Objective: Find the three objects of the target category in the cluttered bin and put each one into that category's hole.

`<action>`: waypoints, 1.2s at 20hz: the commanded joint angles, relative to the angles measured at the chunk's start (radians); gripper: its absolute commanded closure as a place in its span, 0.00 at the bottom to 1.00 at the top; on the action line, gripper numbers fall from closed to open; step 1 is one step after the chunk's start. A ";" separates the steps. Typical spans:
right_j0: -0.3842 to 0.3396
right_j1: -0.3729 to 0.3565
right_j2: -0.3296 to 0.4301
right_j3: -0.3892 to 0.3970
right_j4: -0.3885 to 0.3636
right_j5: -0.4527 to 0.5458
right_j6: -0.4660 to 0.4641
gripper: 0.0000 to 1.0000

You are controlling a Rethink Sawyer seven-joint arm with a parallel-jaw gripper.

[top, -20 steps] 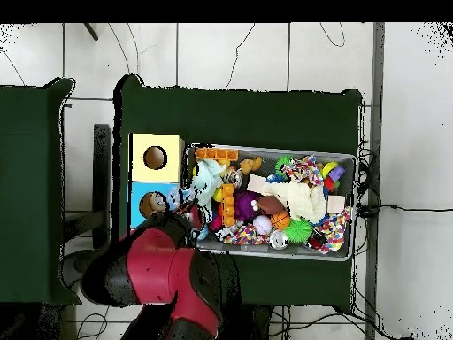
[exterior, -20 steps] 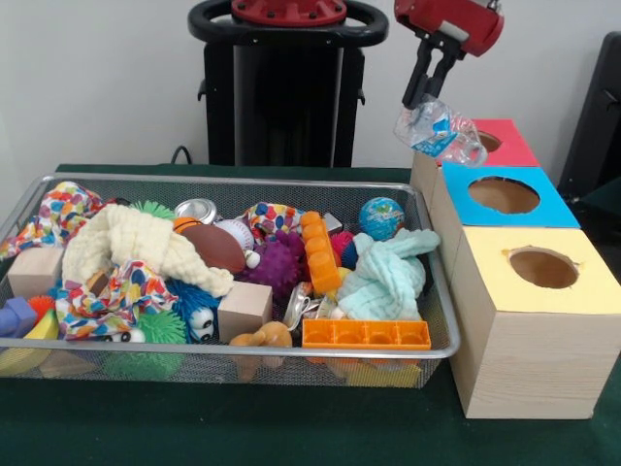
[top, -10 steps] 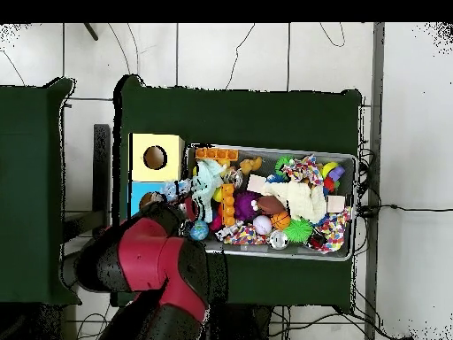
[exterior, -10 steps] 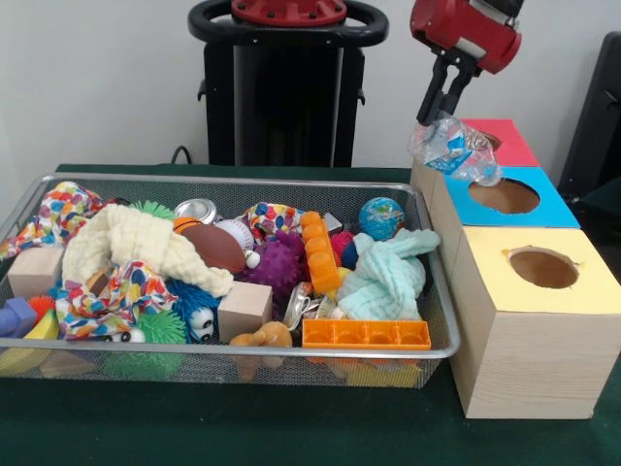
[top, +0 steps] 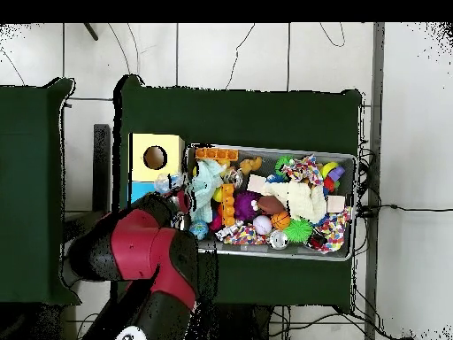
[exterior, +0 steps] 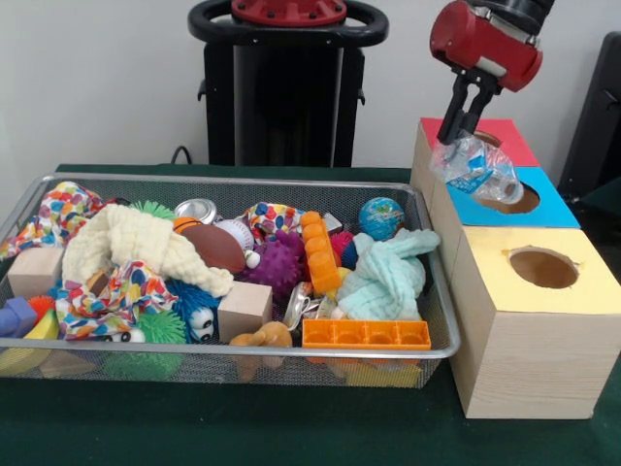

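Front view: a wire mesh bin [exterior: 427,291] packed with toys sits just left of three wooden boxes with holes, topped yellow [exterior: 582,291], blue [exterior: 553,209] and red [exterior: 514,146]. Above the blue box's hole [exterior: 514,199], the red arm's gripper [exterior: 456,136] is clamped on a crumpled clear plastic bottle [exterior: 477,167], which hangs tilted over the hole's left edge.

My arm [top: 142,257] hides the red box and most of the blue box [top: 140,191] overhead. My held bottle [exterior: 475,167] covers part of the blue hole [exterior: 511,199] below my gripper [exterior: 456,131].
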 commanded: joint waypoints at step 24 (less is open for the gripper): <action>-0.006 0.083 0.067 -0.042 0.084 0.304 0.239 1.00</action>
